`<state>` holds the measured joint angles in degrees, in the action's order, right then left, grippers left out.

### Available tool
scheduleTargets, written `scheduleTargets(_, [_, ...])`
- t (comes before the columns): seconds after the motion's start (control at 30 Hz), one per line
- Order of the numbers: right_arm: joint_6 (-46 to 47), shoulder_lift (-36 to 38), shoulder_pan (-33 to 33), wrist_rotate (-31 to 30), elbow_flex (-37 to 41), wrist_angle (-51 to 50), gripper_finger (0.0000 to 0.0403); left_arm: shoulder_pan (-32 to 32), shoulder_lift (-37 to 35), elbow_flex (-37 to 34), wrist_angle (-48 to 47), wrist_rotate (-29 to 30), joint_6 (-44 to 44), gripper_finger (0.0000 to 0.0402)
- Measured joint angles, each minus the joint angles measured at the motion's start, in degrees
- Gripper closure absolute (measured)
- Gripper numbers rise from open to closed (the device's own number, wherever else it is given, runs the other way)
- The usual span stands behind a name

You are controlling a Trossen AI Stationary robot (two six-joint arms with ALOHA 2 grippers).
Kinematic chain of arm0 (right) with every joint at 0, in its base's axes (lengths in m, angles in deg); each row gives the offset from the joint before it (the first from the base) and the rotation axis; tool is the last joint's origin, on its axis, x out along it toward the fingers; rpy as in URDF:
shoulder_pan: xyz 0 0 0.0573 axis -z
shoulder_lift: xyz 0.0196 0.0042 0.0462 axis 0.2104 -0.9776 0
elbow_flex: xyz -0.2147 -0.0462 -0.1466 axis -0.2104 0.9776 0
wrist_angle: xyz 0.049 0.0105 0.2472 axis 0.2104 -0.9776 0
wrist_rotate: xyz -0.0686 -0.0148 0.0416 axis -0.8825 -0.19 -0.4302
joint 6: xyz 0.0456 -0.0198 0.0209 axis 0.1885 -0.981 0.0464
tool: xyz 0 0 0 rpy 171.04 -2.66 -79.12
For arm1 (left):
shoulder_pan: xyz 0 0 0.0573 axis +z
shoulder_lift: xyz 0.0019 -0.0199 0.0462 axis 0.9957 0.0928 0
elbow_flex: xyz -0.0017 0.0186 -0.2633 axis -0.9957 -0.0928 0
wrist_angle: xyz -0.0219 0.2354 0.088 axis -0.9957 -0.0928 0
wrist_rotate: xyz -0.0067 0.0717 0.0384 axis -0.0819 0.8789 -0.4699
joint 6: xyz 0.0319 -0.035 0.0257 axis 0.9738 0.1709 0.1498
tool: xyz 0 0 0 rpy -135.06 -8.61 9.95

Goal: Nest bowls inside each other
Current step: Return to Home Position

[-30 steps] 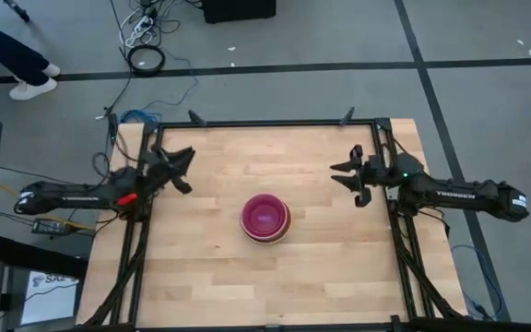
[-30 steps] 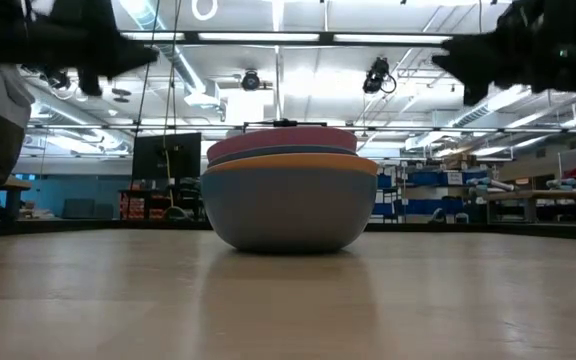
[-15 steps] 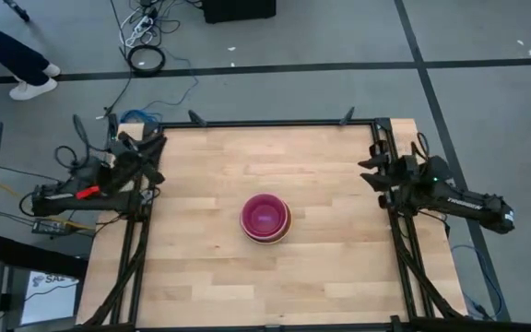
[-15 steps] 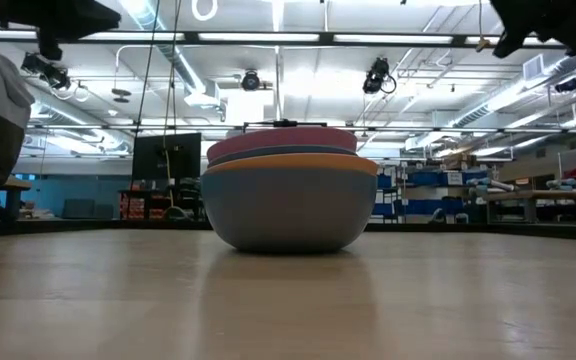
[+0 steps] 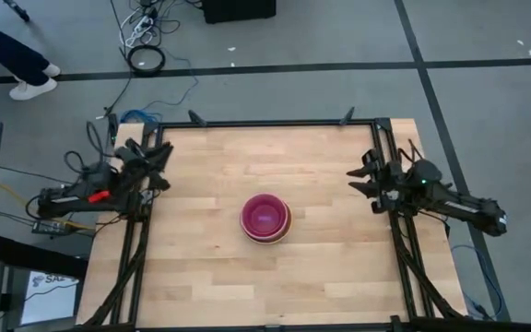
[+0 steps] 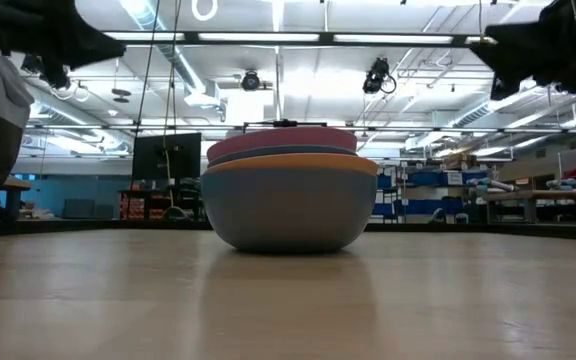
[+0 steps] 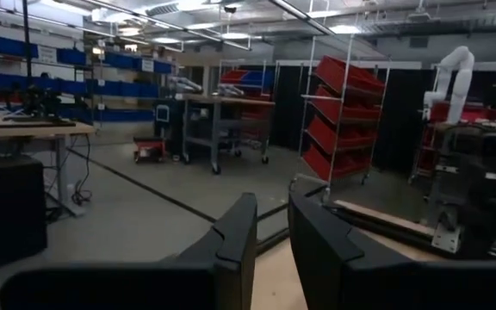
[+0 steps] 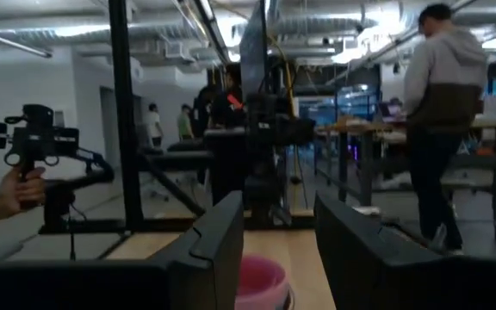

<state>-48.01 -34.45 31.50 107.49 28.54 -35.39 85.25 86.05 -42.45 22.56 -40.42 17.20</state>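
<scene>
The bowls (image 5: 265,219) stand nested in one stack at the middle of the wooden table, a pink one innermost. In the low view the stack (image 6: 288,205) rests on the base of a grey-blue outer bowl, with orange, purple and pink rims above it. The pink bowl (image 8: 261,280) also shows between the right fingers in the right wrist view, far off. My left gripper (image 5: 161,166) hovers open at the table's left edge and my right gripper (image 5: 356,183) hovers open at its right edge. Both are high above the table and far from the stack, with nothing between their fingers (image 7: 269,237) (image 8: 278,245).
A black metal frame (image 5: 265,122) runs around the table's edges. Bare wood lies on every side of the stack. Beyond the table a person (image 8: 442,112) stands at a bench, a hand (image 8: 11,194) holds a camera rig, and someone's legs (image 5: 12,55) show on the floor.
Both arms have folded back toward their own sides. My left gripper has gone toward the table's left edge and risen a little. My right gripper has drawn back slightly toward the right edge. The stack of bowls has stayed where it was.
</scene>
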Motion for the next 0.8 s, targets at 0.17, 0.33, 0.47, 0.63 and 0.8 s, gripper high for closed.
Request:
scheduleTargets(0.17, [-0.8,0.0,-0.1,-0.3,2.0,-2.2,0.0270,0.0,0.0,-8.2,9.1,-0.3,1.2,0.0323])
scheduleTargets(0.33, [-3.9,-0.1,-0.1,-0.7,2.0,-7.1,0.0269,0.0,0.0,-15.8,14.8,-0.8,2.3,0.0323])
scheduleTargets(0.47, [-4.7,-0.1,-0.1,-0.8,2.0,-11.4,0.0270,0.0,0.0,-17.0,10.5,-0.2,1.1,0.0323])
scheduleTargets(0.63, [-4.4,-1.6,-0.1,-0.9,2.0,-11.8,0.0270,0.0,0.1,-17.0,9.8,1.5,1.4,0.0323])
scheduleTargets(0.8, [1.2,-2.7,-0.1,-0.9,2.0,-11.7,0.0270,0.0,0.2,-17.0,9.9,1.5,1.2,0.0323])
